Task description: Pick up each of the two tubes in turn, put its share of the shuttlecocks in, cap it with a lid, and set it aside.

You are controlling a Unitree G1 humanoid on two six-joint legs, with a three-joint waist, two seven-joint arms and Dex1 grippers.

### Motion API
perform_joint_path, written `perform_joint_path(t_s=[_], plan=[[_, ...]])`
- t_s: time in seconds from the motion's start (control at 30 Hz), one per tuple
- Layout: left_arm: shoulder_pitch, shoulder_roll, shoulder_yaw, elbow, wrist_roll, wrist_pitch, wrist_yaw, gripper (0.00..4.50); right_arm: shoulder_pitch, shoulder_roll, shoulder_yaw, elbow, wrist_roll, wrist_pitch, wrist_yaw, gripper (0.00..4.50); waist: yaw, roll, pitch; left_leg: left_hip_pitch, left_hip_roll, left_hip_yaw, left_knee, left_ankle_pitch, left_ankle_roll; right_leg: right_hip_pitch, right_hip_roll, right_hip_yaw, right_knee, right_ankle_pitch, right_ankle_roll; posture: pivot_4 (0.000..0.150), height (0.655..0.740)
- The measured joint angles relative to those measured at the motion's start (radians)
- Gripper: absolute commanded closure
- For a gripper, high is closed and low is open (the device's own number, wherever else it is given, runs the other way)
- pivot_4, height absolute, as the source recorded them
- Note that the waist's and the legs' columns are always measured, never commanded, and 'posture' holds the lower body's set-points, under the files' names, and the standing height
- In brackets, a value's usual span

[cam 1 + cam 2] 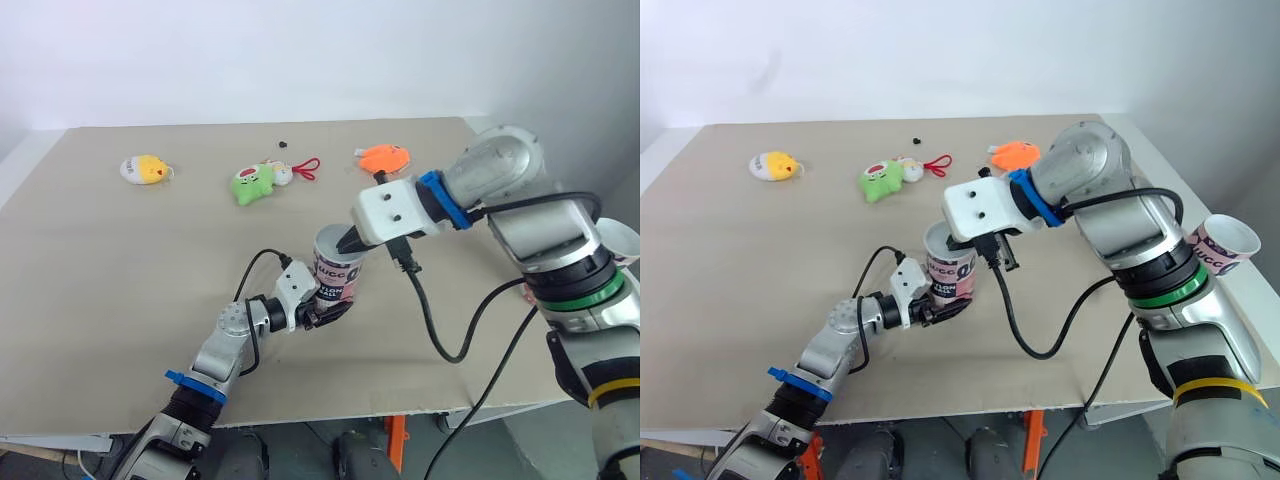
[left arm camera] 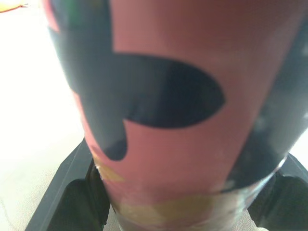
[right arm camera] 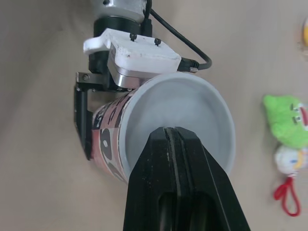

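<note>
Gripping the tube near its base in my left claw, I am hovering my right claw, pinched closed and empty, over its lidded top. Both filling and capping are done, and the second tube is standing capped.

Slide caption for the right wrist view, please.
The right gripper, fingers shut, points at the lid on the tube held by the left gripper; a green plush toy lies nearby.

Left gripper clamps tube; right gripper fingers pressed together
</note>
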State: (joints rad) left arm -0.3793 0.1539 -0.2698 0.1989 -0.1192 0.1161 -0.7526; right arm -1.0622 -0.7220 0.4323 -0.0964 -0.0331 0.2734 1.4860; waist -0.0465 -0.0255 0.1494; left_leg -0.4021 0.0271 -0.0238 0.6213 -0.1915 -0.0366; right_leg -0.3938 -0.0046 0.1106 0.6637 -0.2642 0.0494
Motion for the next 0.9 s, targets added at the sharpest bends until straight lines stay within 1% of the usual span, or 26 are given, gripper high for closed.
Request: perform_joint_path(t_s=[0.13,0.27,0.33,0.37,0.4,0.43,0.47,0.5,0.57,0.6,0.63,0.67,0.7,0.73,0.77,0.8,0.83,0.87,0.9], plan=[[0.005,0.0,0.003,0.013,0.001,0.0,0.004,1.53,0.026,0.027,-0.001,-0.001,-0.035,-0.002,-0.011,4.48,-0.001,-0.003,-0.005,0.012,0.002,0.001,-0.001,-0.002,-0.004,0.005,0.0,-0.001,0.0,-0.003,-0.004,0.15,0.74],[0.01,0.0,0.004,0.009,0.0,0.0,0.002,1.53,0.034,0.054,-0.03,-0.004,-0.006,0.038,-0.008,4.48,-0.001,-0.005,-0.008,0.012,0.002,0.001,-0.001,-0.003,-0.005,0.005,0.0,-0.001,0.0,-0.003,-0.004,0.15,0.74],[0.012,0.003,0.005,-0.003,0.0,0.0,0.0,1.53,0.039,0.082,-0.074,0.011,0.077,0.104,-0.004,4.48,-0.001,-0.004,-0.008,0.008,0.002,0.002,-0.002,-0.003,-0.005,0.005,0.0,0.0,0.0,-0.003,-0.004,0.15,0.74],[0.011,0.004,0.005,-0.006,-0.001,0.0,-0.001,1.12,0.04,0.101,-0.083,0.013,0.103,0.122,-0.007,4.5,-0.001,-0.003,-0.007,0.005,0.002,0.001,-0.002,-0.003,-0.005,0.003,0.0,0.0,0.0,-0.003,-0.003,0.15,0.74],[0.015,0.001,0.008,-0.015,-0.012,0.001,-0.007,0.69,0.04,0.127,-0.124,0.038,0.144,0.163,-0.03,4.5,-0.001,-0.002,-0.004,0.002,0.002,0.0,-0.001,-0.003,-0.005,0.001,0.001,-0.001,0.0,-0.002,-0.001,0.15,0.74],[0.015,0.001,0.007,-0.019,-0.015,0.005,-0.011,0.3,0.038,0.14,-0.148,0.045,0.169,0.178,-0.042,3.86,0.0,-0.001,-0.003,-0.002,0.002,-0.001,-0.001,-0.003,-0.005,-0.002,0.001,-0.001,0.0,0.0,0.002,0.15,0.74],[0.014,0.001,0.009,-0.028,-0.021,0.018,-0.018,0.02,0.032,0.163,-0.19,0.047,0.211,0.206,-0.064,3.7,0.0,0.0,-0.002,-0.006,0.001,-0.001,-0.001,-0.003,-0.005,-0.006,0.001,-0.001,0.0,0.001,0.003,0.15,0.74],[0.014,0.001,0.011,-0.041,-0.037,0.04,-0.028,0.0,0.02,0.182,-0.246,0.045,0.275,0.256,-0.096,3.22,0.002,0.002,-0.001,-0.009,0.0,-0.003,-0.001,-0.003,-0.005,-0.007,0.001,-0.001,0.0,0.001,0.001,0.15,0.74],[0.015,0.009,0.011,-0.063,-0.053,0.068,-0.049,0.0,0.001,0.182,-0.325,0.033,0.346,0.321,-0.141,2.23,0.003,0.002,0.0,-0.011,0.0,-0.005,-0.001,-0.004,-0.004,-0.008,0.0,-0.002,0.0,0.001,0.0,0.15,0.74],[0.017,0.021,0.011,-0.077,-0.064,0.084,-0.065,0.0,0.003,0.18,-0.365,0.019,0.376,0.351,-0.168,1.6,0.003,0.001,0.0,-0.012,0.0,-0.005,-0.001,-0.006,-0.004,-0.008,0.0,-0.003,0.0,0.0,-0.001,0.15,0.74],[0.02,0.032,0.011,-0.089,-0.072,0.097,-0.081,0.0,0.01,0.178,-0.39,0.007,0.401,0.375,-0.188,1.43,0.002,0.001,0.0,-0.013,0.0,-0.005,-0.001,-0.006,-0.003,-0.009,0.0,-0.003,0.0,0.0,-0.002,0.15,0.74],[0.03,0.056,0.011,-0.112,-0.086,0.111,-0.108,0.0,0.033,0.171,-0.431,-0.011,0.436,0.407,-0.213,0.61,0.002,0.001,0.0,-0.013,0.0,-0.005,-0.001,-0.008,-0.002,-0.009,0.0,-0.003,0.0,-0.001,-0.003,0.15,0.74],[0.032,0.067,0.011,-0.122,-0.094,0.122,-0.123,0.0,0.054,0.162,-0.451,-0.023,0.456,0.43,-0.228,0.39,0.001,0.002,0.0,-0.013,0.0,-0.005,-0.001,-0.009,-0.001,-0.01,0.0,-0.003,0.0,-0.002,-0.003,0.15,0.74],[0.043,0.116,0.01,-0.158,-0.121,0.149,-0.171,0.0,0.136,0.124,-0.516,-0.071,0.514,0.495,-0.254,0.05,0.001,0.001,0.001,-0.015,0.0,-0.007,-0.001,-0.01,0.0,-0.011,0.001,-0.005,0.0,-0.003,-0.005,0.15,0.74],[0.048,0.137,0.013,-0.169,-0.129,0.156,-0.184,0.0,0.162,0.11,-0.534,-0.081,0.528,0.514,-0.259,0.05,0.001,0.001,0.001,-0.016,0.0,-0.007,-0.001,-0.01,0.001,-0.011,0.001,-0.006,0.0,-0.004,-0.006,0.15,0.74],[0.058,0.196,0.023,-0.196,-0.153,0.176,-0.228,0.0,0.249,0.062,-0.593,-0.124,0.575,0.566,-0.278,0.05,0.002,0.001,0.001,-0.017,0.0,-0.007,-0.001,-0.011,0.002,-0.012,0.001,-0.006,0.0,-0.005,-0.006,0.15,0.74],[0.065,0.231,0.038,-0.205,-0.167,0.18,-0.253,0.0,0.299,0.037,-0.623,-0.146,0.596,0.59,-0.289,0.05,0.0,0.002,0.002,-0.017,0.001,-0.007,-0.001,-0.012,0.003,-0.012,0.001,-0.006,0.0,-0.005,-0.007,0.15,0.74],[0.064,0.263,0.044,-0.212,-0.178,0.19,-0.277,0.0,0.363,0.009,-0.651,-0.182,0.605,0.598,-0.3,0.05,0.0,0.003,0.002,-0.017,0.001,-0.007,-0.002,-0.012,0.004,-0.013,0.002,-0.006,0.0,-0.005,-0.007,0.15,0.74],[0.072,0.309,0.062,-0.218,-0.195,0.196,-0.308,0.0,0.459,-0.024,-0.673,-0.235,0.611,0.601,-0.309,0.05,0.0,0.002,0.002,-0.016,0.001,-0.008,-0.001,-0.013,0.005,-0.012,0.002,-0.008,0.001,-0.007,-0.008,0.15,0.74]])
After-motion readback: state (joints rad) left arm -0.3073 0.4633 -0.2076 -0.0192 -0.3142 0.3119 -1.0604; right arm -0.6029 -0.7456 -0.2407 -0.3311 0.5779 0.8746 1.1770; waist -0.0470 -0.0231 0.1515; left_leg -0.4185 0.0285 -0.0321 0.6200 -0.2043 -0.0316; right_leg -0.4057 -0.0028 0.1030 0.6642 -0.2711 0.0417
